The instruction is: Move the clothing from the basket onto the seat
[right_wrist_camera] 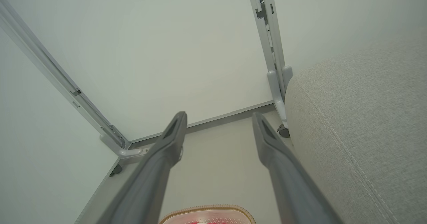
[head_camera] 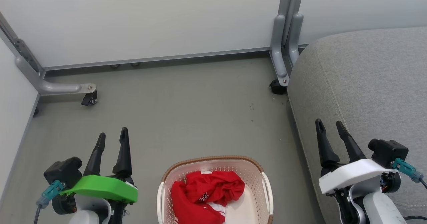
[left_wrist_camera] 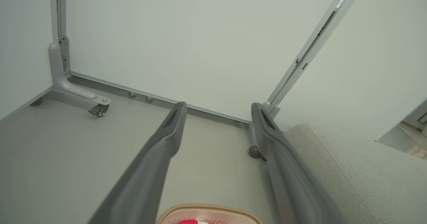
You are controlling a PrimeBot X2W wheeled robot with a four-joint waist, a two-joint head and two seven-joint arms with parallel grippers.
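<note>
Clothing [head_camera: 205, 192] sits in the basket [head_camera: 213, 158], bunched into one red heap with white showing at the near side. Can't tell the pieces apart. None of it is on the seat [head_camera: 367, 83].

Basket is on the floor [head_camera: 186, 110], centred between the arms, so my read is either arm can reach it. The seat is just beside the basket on the robot's right, so the carry should be short and rightward.

Left gripper [head_camera: 113, 132]: fingers apart, empty, hanging over the floor left of the basket. Right gripper [head_camera: 329, 122]: fingers apart, empty, over the seat's near-left edge. Both point forward, away from the robot. Looks like a ready pose, no grasp begun.

Orientation: the heap has no clear heading. Its long axis runs roughly near-left to far-right across the basket, highest at the far-right fold. The basket's own long axis can't be called, since the head view's bottom edge cuts it off. The seat's seam runs far to near.
</note>
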